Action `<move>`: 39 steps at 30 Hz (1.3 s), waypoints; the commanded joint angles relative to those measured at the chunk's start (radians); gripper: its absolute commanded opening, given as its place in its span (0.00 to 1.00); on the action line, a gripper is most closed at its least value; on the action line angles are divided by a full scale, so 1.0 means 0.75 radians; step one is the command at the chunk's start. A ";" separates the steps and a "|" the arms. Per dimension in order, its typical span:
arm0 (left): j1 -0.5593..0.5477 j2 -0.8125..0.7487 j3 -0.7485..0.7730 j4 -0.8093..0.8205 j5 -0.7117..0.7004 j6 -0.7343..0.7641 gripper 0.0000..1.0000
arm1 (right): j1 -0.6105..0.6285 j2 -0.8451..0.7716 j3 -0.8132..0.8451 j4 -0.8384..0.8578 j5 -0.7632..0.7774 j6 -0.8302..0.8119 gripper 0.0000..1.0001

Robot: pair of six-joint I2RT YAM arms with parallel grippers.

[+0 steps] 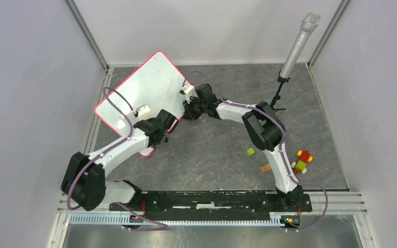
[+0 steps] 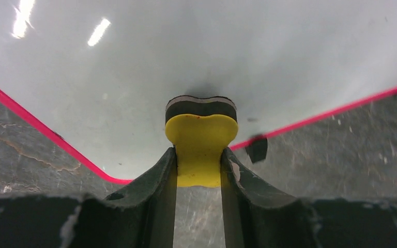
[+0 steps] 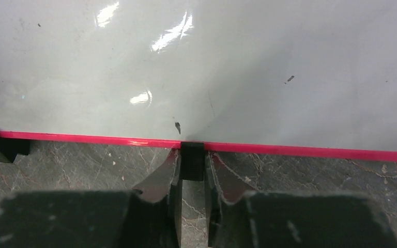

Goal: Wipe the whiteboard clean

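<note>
The whiteboard (image 1: 144, 90) lies tilted at the back left of the grey floor; its pink-rimmed white face looks blank. My left gripper (image 1: 169, 123) is at its near right edge, shut on a yellow eraser (image 2: 200, 139). The eraser's dark felt is held above the board (image 2: 212, 51) near a rounded corner. My right gripper (image 1: 188, 109) is at the board's right corner, shut on a black edge clip (image 3: 192, 160) on the pink rim. The board surface (image 3: 238, 62) in the right wrist view carries only tiny dark specks (image 3: 178, 127).
A microphone on a stand (image 1: 297, 46) rises at the back right. A green cube (image 1: 250, 152), a wooden block (image 1: 265, 168) and coloured toy bricks (image 1: 302, 161) lie near the right arm. Further black clips (image 3: 5, 147) (image 2: 257, 149) sit on the rim. Walls enclose the sides.
</note>
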 commanded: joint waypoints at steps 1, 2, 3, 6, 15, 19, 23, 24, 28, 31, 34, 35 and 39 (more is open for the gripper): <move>-0.014 -0.181 -0.106 0.217 0.270 0.299 0.20 | -0.037 -0.032 -0.038 -0.086 0.052 -0.014 0.24; -0.014 -0.222 -0.126 0.234 0.312 0.320 0.20 | -0.035 -0.037 -0.042 -0.086 0.052 -0.015 0.27; -0.015 -0.256 -0.138 0.236 0.333 0.332 0.20 | -0.035 -0.044 -0.047 -0.086 0.052 -0.014 0.30; -0.017 -0.333 -0.168 0.255 0.455 0.397 0.20 | -0.034 -0.070 -0.068 -0.092 0.057 -0.056 0.40; -0.160 -0.274 -0.223 0.400 0.740 0.438 0.21 | -0.039 -0.311 -0.331 0.026 0.157 -0.190 0.70; -0.296 -0.167 -0.194 0.495 0.796 0.459 0.23 | -0.069 -0.502 -0.550 0.201 0.220 -0.193 0.77; -0.383 -0.073 -0.205 0.547 0.772 0.433 0.25 | -0.127 -0.628 -0.703 0.327 0.240 -0.167 0.81; -0.387 -0.047 -0.212 0.560 0.780 0.418 0.25 | -0.139 -0.641 -0.722 0.341 0.239 -0.160 0.81; -0.416 0.044 -0.235 0.620 0.809 0.383 0.25 | -0.165 -0.644 -0.731 0.345 0.227 -0.155 0.81; -0.433 0.085 -0.220 0.618 0.807 0.380 0.31 | -0.167 -0.647 -0.730 0.344 0.221 -0.151 0.81; -0.439 0.081 -0.212 0.627 0.812 0.385 0.49 | -0.167 -0.667 -0.743 0.357 0.187 -0.153 0.81; -0.439 0.074 -0.212 0.627 0.808 0.388 0.53 | -0.167 -0.677 -0.750 0.363 0.172 -0.157 0.81; -0.440 0.023 -0.222 0.639 0.800 0.403 0.71 | -0.168 -0.738 -0.790 0.374 0.187 -0.165 0.84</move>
